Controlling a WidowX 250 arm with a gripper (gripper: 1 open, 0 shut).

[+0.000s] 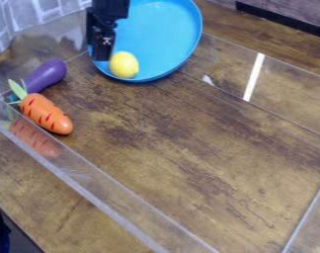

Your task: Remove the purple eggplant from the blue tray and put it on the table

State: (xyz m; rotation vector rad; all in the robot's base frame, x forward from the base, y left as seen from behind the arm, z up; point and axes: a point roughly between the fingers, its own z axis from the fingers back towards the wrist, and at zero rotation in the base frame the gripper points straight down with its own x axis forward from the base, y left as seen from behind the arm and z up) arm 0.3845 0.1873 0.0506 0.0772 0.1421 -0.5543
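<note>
The purple eggplant (44, 74) lies on the table (190, 148), left of the blue tray (170, 30) and outside it. My black gripper (105, 43) points down over the tray's left rim, right beside the yellow lemon (123, 65) that sits in the tray. Its jaws look open, with nothing between them. It stands apart from the eggplant, up and to the right of it in the picture.
An orange carrot (46, 114) with a green top lies on the table just below the eggplant. Clear acrylic edging (84, 173) runs along the table's near-left side and across the right.
</note>
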